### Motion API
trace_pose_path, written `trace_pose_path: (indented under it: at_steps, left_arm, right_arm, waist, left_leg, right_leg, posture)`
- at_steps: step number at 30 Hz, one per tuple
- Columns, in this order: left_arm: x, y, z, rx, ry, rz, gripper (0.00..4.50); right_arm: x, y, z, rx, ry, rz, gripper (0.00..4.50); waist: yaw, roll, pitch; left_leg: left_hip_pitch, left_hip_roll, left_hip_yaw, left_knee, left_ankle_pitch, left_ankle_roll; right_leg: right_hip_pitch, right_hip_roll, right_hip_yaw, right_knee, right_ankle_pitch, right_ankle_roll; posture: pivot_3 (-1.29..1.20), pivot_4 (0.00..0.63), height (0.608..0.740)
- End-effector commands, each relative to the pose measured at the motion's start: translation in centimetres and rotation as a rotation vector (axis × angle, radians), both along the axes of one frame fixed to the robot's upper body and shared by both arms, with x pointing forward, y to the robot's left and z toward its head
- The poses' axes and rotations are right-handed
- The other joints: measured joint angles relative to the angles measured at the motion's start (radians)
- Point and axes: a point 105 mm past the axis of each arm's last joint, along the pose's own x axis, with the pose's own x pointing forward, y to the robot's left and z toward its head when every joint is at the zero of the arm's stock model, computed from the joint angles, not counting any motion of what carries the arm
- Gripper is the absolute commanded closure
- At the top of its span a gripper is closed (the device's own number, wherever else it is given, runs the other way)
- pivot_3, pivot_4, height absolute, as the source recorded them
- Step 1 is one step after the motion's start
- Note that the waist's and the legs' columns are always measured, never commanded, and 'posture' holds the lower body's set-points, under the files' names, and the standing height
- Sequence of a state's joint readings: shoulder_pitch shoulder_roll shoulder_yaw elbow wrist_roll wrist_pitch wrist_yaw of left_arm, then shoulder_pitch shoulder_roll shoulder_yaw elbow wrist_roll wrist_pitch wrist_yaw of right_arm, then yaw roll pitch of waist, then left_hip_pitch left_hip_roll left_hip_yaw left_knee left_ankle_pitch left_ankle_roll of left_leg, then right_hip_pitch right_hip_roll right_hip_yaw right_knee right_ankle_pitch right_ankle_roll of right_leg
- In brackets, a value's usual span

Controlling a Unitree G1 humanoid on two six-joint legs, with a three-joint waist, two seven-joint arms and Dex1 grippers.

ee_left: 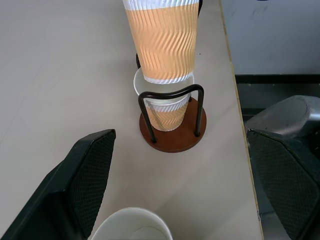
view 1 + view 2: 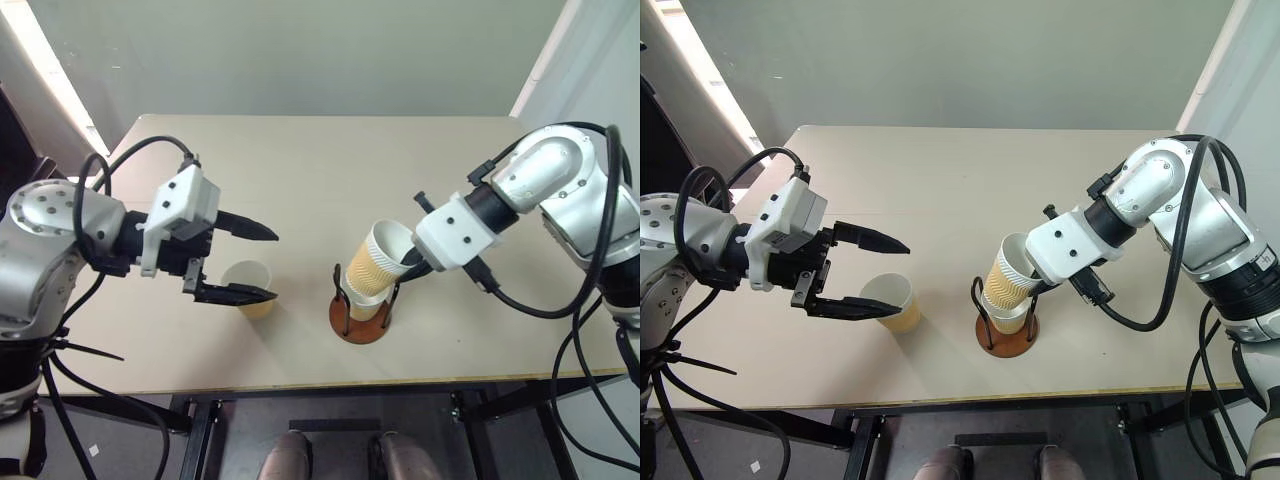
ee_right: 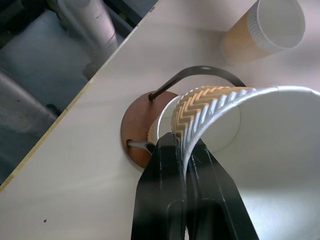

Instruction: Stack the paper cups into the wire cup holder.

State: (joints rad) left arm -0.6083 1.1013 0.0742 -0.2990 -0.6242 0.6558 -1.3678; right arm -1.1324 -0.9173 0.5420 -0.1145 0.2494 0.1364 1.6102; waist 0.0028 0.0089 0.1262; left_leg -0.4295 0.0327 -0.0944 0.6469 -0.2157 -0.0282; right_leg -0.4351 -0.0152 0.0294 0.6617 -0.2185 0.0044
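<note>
The right gripper [image 3: 186, 150] is pinching the rim of a paper cup [image 2: 375, 258], tilting it to nest into the cup [image 1: 165, 107] already sitting in the wire cup holder [image 2: 362, 322]; its base seems barely inside. The left gripper [image 2: 242, 262] is waiting, jaws spread, around the third cup [image 2: 249, 287].

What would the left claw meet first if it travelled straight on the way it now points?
Probably the wire cup holder with the cup seated in it: both lie ahead between the open left claw's fingers. The loose cup sits lower, likely beneath that line; depth is uncertain.
</note>
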Motion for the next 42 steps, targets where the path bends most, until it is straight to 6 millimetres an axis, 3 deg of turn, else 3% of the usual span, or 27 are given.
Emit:
trace_pose_path:
  at_steps: [1,2,6,14,15,19,23,25,30,39,42]
  left_arm:
    - [-0.4,-0.1,0.7,0.017,-0.051,-0.011,0.0]
    - [-0.3,-0.2,0.7,0.017,-0.053,-0.011,0.0]
    - [0.0,-0.2,0.8,0.017,-0.057,-0.011,0.0]
    - [0.2,-0.2,0.8,0.022,-0.063,-0.009,0.0]
    - [0.3,0.0,0.9,0.028,-0.066,-0.002,0.0]
    - [0.8,1.1,0.8,0.084,-0.07,0.028,0.0]
    - [1.5,3.6,-0.5,0.263,-0.057,0.07,0.0]
    - [1.3,3.9,-1.3,0.31,-0.038,0.052,0.0]
    - [2.0,5.1,-3.8,0.441,-0.017,0.058,0.0]
    - [3.4,3.7,-7.6,0.497,0.007,0.003,0.0]
    - [3.4,3.4,-8.2,0.51,0.02,-0.021,0.55]
  right_arm:
    - [-0.3,0.1,0.5,-0.013,-0.034,0.022,4.46]
    - [-0.1,0.1,0.6,-0.017,-0.043,0.016,4.46]
    - [0.1,0.2,0.9,-0.013,-0.058,0.008,3.24]
    - [0.1,0.4,1.4,0.007,-0.061,0.005,0.43]
    - [-0.4,0.5,2.2,0.055,-0.031,0.015,0.1]
    - [-1.2,1.4,4.3,0.229,0.044,0.025,0.04]
    - [1.1,4.7,7.0,0.611,0.147,-0.17,0.04]
    - [1.3,5.5,7.2,0.693,0.2,-0.22,0.04]
    - [0.4,5.5,5.2,0.707,0.247,-0.259,0.04]
    - [0.3,4.4,4.6,0.693,0.263,-0.33,0.04]
    - [0.2,3.9,4.6,0.687,0.259,-0.34,0.0]
  waist:
    - [0.0,0.0,0.0]
    - [0.0,0.0,0.0]
    - [0.0,0.0,0.0]
    - [0.0,0.0,0.0]
    - [0.0,0.0,0.0]
    - [0.0,0.0,0.0]
    - [-0.009,-0.001,-0.001]
    - [-0.009,-0.001,-0.001]
    - [0.002,-0.002,-0.001]
    - [0.001,-0.003,-0.001]
    - [0.001,-0.003,-0.001]
  left_leg:
    - [0.0,0.0,0.0,0.0,0.0,0.0]
    - [0.0,0.0,0.0,0.0,0.0,0.0]
    - [0.0,0.0,0.0,0.0,0.0,0.0]
    - [0.0,0.0,0.0,0.0,0.0,0.0]
    - [0.0,0.0,0.0,0.0,0.0,0.0]
    - [0.0,0.0,0.0,-0.001,0.0,0.0]
    - [0.002,0.0,0.0,-0.002,0.0,0.0]
    - [0.002,0.001,0.0,-0.002,0.0,0.0]
    - [-0.001,0.0,-0.002,-0.002,-0.001,-0.001]
    - [-0.007,0.0,-0.002,0.0,-0.002,-0.002]
    - [-0.007,0.0,-0.002,0.0,-0.002,-0.003]
  right_leg:
    - [0.0,0.0,0.0,0.0,0.0,0.0]
    - [0.0,0.0,0.0,0.0,0.0,0.0]
    - [0.0,0.0,0.0,0.0,0.0,0.0]
    - [0.0,0.0,0.0,0.0,0.0,-0.001]
    - [0.0,0.0,0.0,0.0,0.0,-0.001]
    - [-0.001,0.0,0.0,0.0,-0.001,-0.001]
    - [-0.001,0.001,0.001,0.0,-0.002,-0.002]
    - [-0.001,0.001,0.001,0.001,-0.002,-0.003]
    - [-0.002,0.001,0.0,0.0,-0.004,-0.006]
    - [-0.008,0.001,-0.001,0.0,0.001,0.002]
    - [-0.008,0.001,0.0,0.001,0.001,0.003]
  posture:
    - [0.0,0.15,0.74]
    - [0.0,0.15,0.74]
    - [0.0,0.15,0.74]
    - [0.0,0.15,0.74]
    - [0.0,0.15,0.74]
    - [0.0,0.15,0.74]
    - [0.0,0.15,0.74]
    - [0.0,0.15,0.74]
    - [0.0,0.15,0.74]
    - [0.0,0.15,0.74]
    - [0.0,0.15,0.74]
